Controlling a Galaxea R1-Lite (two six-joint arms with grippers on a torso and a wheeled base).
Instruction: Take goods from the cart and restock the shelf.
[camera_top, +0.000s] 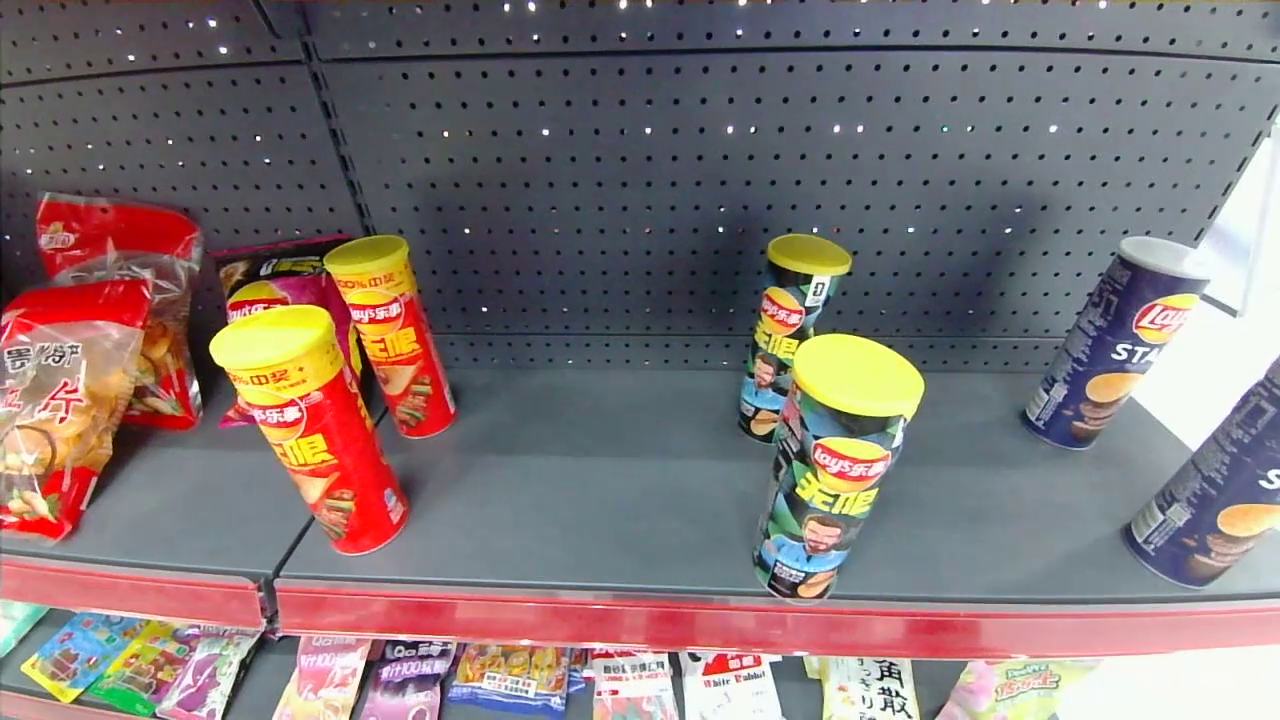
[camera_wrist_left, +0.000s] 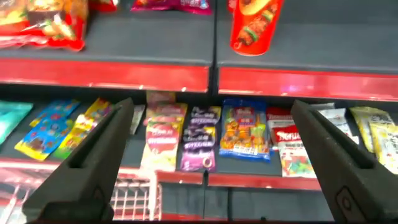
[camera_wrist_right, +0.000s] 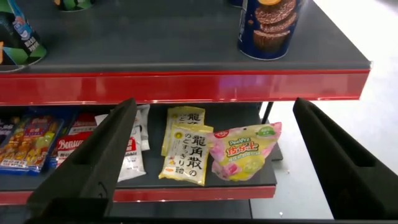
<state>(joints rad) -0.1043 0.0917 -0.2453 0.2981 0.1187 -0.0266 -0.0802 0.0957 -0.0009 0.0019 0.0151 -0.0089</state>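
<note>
A grey shelf (camera_top: 620, 500) with a red front lip, backed by a dark perforated panel (camera_top: 640, 170), is seen across the head view. Two red chip cans (camera_top: 310, 430) are stood at centre left, beside bagged snacks (camera_top: 60, 400) at the left edge. Two dark green cans (camera_top: 835, 470) with yellow lids are placed right of centre, and two navy cans (camera_top: 1115, 340) at the right edge. A wide bare stretch is left between the red and green cans.

The left gripper (camera_wrist_left: 211, 106) is held with its fingers spread wide and nothing between them, facing sweet packets (camera_wrist_left: 199, 140) on the tier below. A patch of white wire mesh (camera_wrist_left: 134, 202), probably the cart, is glimpsed near it. The right gripper (camera_wrist_right: 214, 102) is likewise spread and empty, before yellow packets (camera_wrist_right: 186, 152) on that lower tier.

Restocking is judged to be partly done at most. Nothing is in hand, so a pick from the cart and a placement in the bare stretch are still to be made.
</note>
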